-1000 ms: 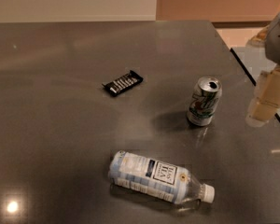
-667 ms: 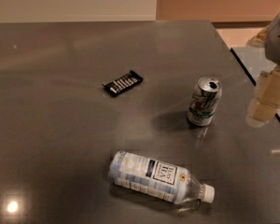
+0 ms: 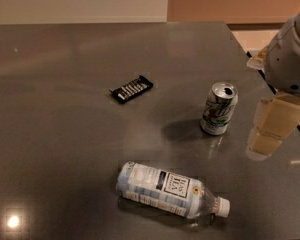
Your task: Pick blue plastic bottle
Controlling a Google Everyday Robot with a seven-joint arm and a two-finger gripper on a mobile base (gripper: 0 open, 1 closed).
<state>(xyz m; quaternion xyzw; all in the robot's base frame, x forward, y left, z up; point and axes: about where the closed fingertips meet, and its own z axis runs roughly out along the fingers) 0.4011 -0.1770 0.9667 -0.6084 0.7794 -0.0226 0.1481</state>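
Only gripper moved since earlier: cream gripper [image 3: 264, 145] hangs right of silver-green soda can [image 3: 219, 109], well apart from clear blue-labelled plastic bottle [image 3: 165, 189] lying sideways near front. Grip state: open, empty. Pick not started.

Indoor premises, plain in finish; whether office or lab cannot be told. Evidence: a broad grey table [image 3: 65, 149] with a glossy top carrying a lamp glare [image 3: 12, 221], and behind it a plain cream wall [image 3: 75, 1] beside a tan panel [image 3: 230, 1]. Packaged goods lie on the top: bottle [image 3: 165, 189], can [image 3: 219, 109], bar [image 3: 132, 89]. A robot gripper [image 3: 264, 145] hangs over the table's right side, right of the can.
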